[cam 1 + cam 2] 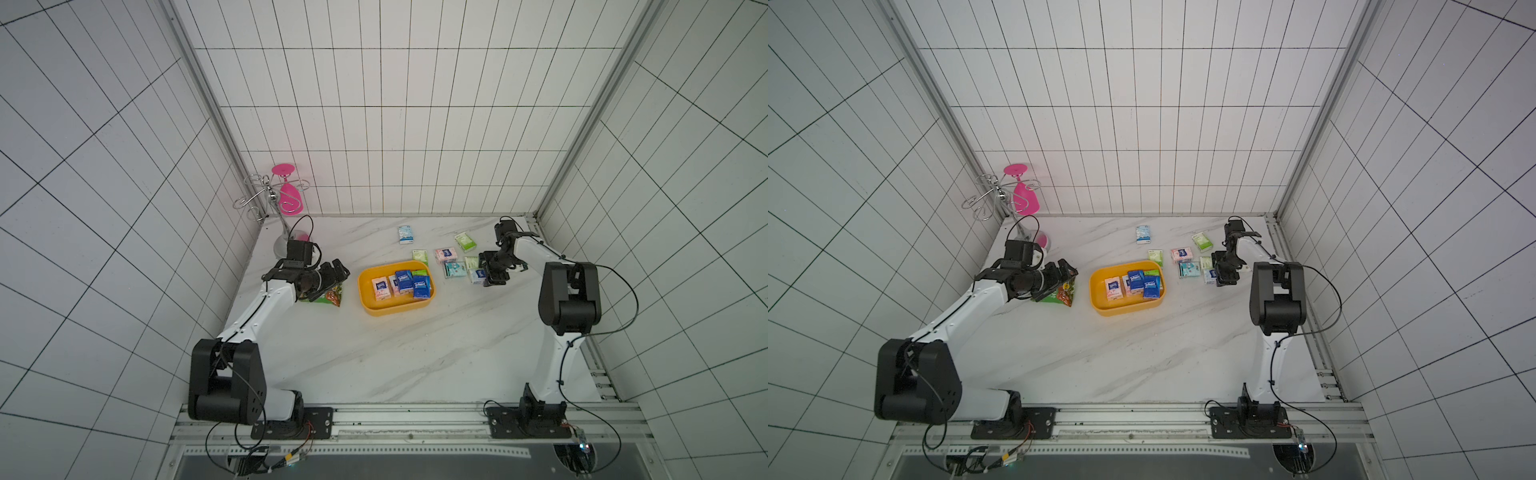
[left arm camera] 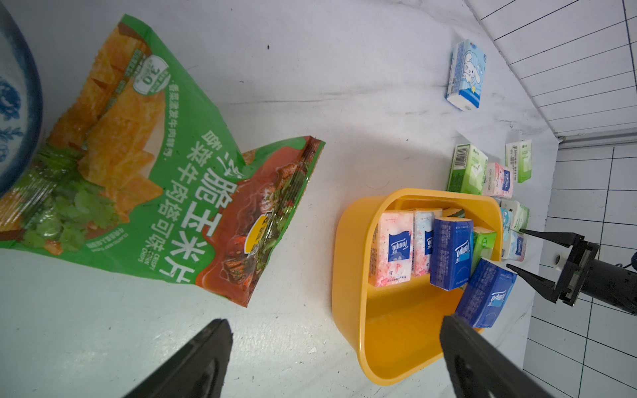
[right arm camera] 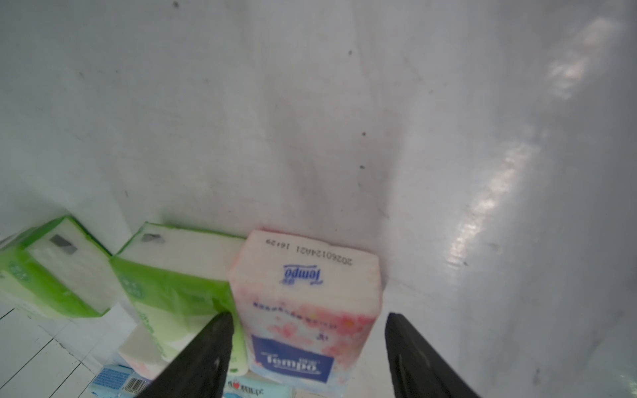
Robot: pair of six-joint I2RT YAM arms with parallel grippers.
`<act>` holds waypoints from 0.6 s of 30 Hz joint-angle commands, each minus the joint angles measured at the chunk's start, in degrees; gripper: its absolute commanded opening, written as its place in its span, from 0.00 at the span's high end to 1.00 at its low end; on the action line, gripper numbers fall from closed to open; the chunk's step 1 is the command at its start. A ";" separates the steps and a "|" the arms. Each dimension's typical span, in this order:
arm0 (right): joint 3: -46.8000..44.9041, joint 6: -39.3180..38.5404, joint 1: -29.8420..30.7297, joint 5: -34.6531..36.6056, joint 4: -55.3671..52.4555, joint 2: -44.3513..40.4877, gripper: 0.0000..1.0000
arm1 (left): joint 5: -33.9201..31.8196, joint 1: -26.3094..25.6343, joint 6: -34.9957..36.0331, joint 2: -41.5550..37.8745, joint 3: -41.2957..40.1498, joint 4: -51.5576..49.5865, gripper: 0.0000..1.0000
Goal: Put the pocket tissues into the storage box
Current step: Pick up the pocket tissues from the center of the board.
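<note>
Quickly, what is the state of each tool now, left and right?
Left tool: open, holding nothing.
Right tool: open, with one jaw on each side of a pink pocket tissue packet, not yet closed on it.

The gripper stands open astride a pink packet; two green packets lie just beside it on the surface.
</note>
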 commanded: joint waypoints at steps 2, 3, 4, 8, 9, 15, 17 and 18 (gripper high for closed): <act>-0.71 -0.01 0.84 0.83 -1.55 2.32 0.35 | 0.67 0.51 0.94 0.37 1.19 -0.10 0.03; -0.76 -0.06 0.92 0.69 -1.69 2.32 0.37 | 0.73 0.54 1.04 0.33 1.19 -0.20 0.03; -0.85 -0.20 1.08 0.59 -1.76 2.13 0.38 | 0.72 0.57 1.04 0.12 1.19 -0.37 0.03; -1.24 -1.07 1.55 1.53 -1.90 1.44 0.38 | 0.64 0.65 1.03 -0.14 0.84 -0.47 0.03; -1.09 -1.25 1.46 1.45 -2.26 1.66 0.36 | 0.77 0.63 0.95 -0.24 0.76 -0.47 0.02; -1.44 -3.12 1.38 1.92 -3.21 2.12 0.34 | 0.90 0.77 1.07 -0.89 0.75 -0.82 0.03; -2.21 -3.38 1.39 2.48 -3.20 1.44 0.38 | 0.72 0.73 1.10 -1.25 0.51 -0.87 0.03; -2.50 -3.73 1.37 2.78 -3.05 0.98 0.41 | 0.67 0.74 1.12 -1.31 0.41 -0.92 0.02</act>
